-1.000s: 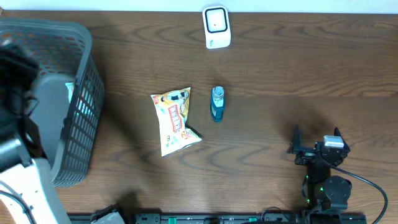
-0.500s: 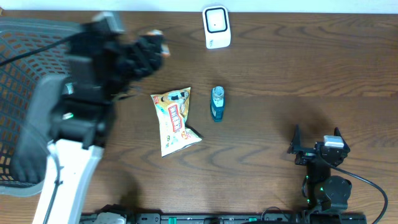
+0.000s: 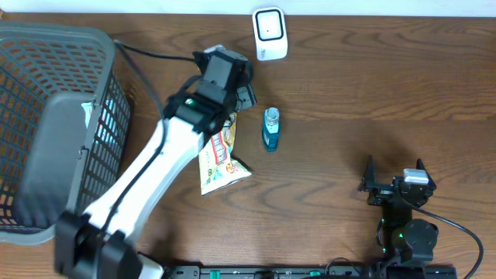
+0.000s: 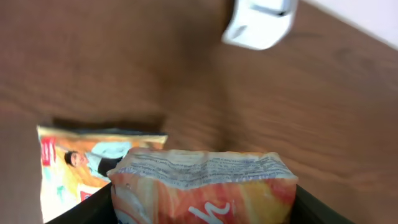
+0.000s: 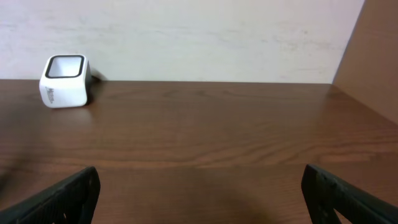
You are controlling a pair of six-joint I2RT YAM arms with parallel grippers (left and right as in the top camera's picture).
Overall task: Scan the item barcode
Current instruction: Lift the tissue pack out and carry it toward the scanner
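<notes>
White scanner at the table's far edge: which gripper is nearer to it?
Left. The left gripper, holding an orange packet, hovers just short of the scanner; the right gripper sits open near the front-right edge.

Left fingers (image 4: 323,214) clamped, right fingers (image 5: 65,196) wide apart

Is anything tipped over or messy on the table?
The blue bottle stands upright beside the snack bag, which sits a bit crooked. Nothing looks spilled or broken.
</notes>
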